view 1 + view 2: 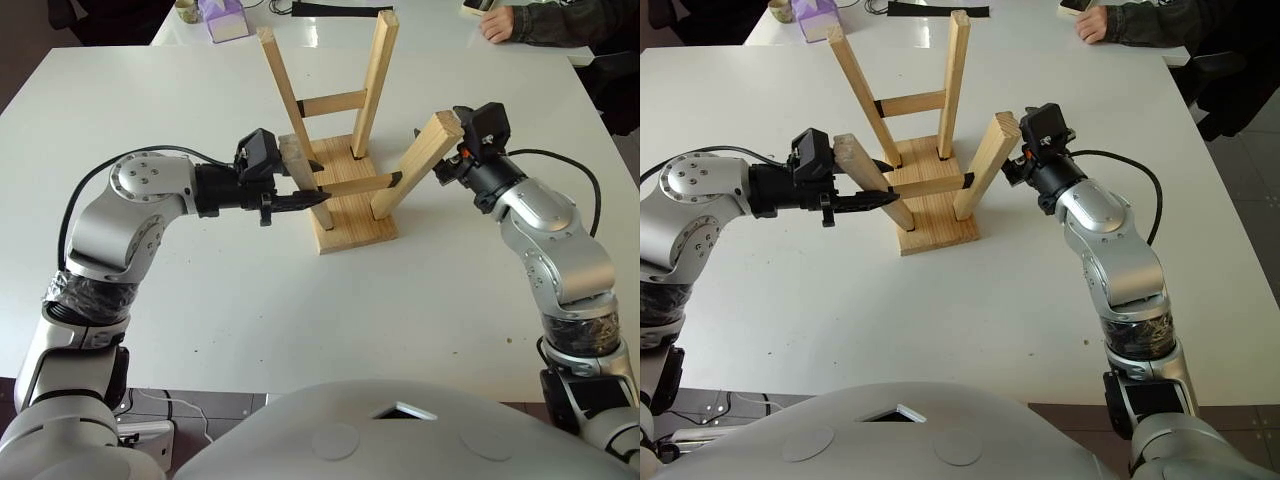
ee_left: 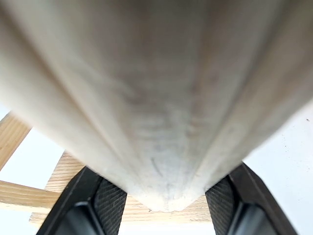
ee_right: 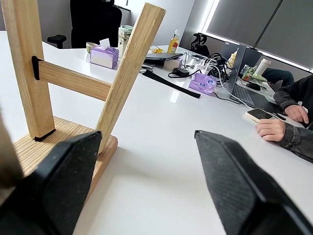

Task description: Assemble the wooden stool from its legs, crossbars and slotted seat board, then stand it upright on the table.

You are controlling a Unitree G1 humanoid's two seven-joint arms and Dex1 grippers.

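Wooden stool [image 1: 375, 80] stands inverted, seat board [image 1: 355, 232] flat on the surface [image 1: 300, 330], four legs and both crossbars [image 1: 335, 103] fitted. Our left hand [image 1: 312, 198] clamps the near-left leg [image 1: 295, 155]; our right hand [image 3: 146, 142] gapes beside the near-right leg [image 1: 425, 160]. We judge only uprighting remains.

My left arm [image 1: 140, 205] stretches inward, elbow bent, left gripper [image 1: 312, 198] level, jaws clamped on a leg [image 1: 296, 160]. My right arm [image 1: 548, 218] bends upward at the elbow, right gripper [image 3: 146, 139] pointing inward, jaws spread wide.
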